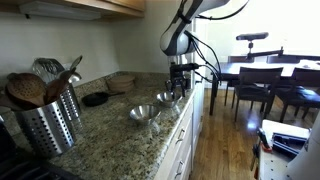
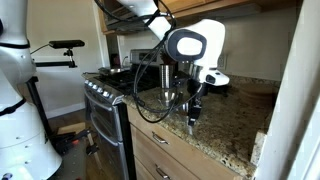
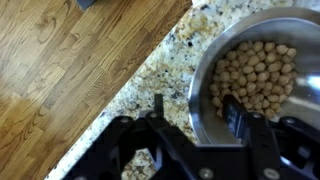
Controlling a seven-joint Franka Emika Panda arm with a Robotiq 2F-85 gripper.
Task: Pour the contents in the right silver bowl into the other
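Nearest the wrist camera was your hand (image 3: pixel 197 112), its dark fingers (image 3: pixel 158 108) rising from the bottom edge of the wrist view. You had the jaws partly open and set astride the rim of the filled silver bowl (image 3: pixel 203 95). One finger stood outside it over the speckled stone of the kitchen counter (image 3: pixel 150 65), with a sliver of stone showing between finger and rim, and the other stood inside the bowl. As far as that view showed, they had not closed on the rim, so you had hold of nothing. The bowl sat upright, its bottom covered by a heap of small, round, pale tan pieces (image 3: pixel 255 70). It stood just beside the counter's front edge, beyond which the wooden floor (image 3: pixel 60 60) showed. In an exterior view the other silver bowl (image 1: pixel 143 113) sat near it along the same front edge, apart from it and closer to that camera; what it held I couldn't tell. A black pan (image 1: pixel 95 98) lay toward the counter's back edge. A perforated metal utensil holder (image 1: pixel 45 125) stuffed with wooden spoons (image 1: pixel 28 90) stood at the counter's near end. In an exterior view your hand (image 2: pixel 195 108) pointed straight down at the counter, with a stove (image 2: pixel 105 95) at the counter's end.
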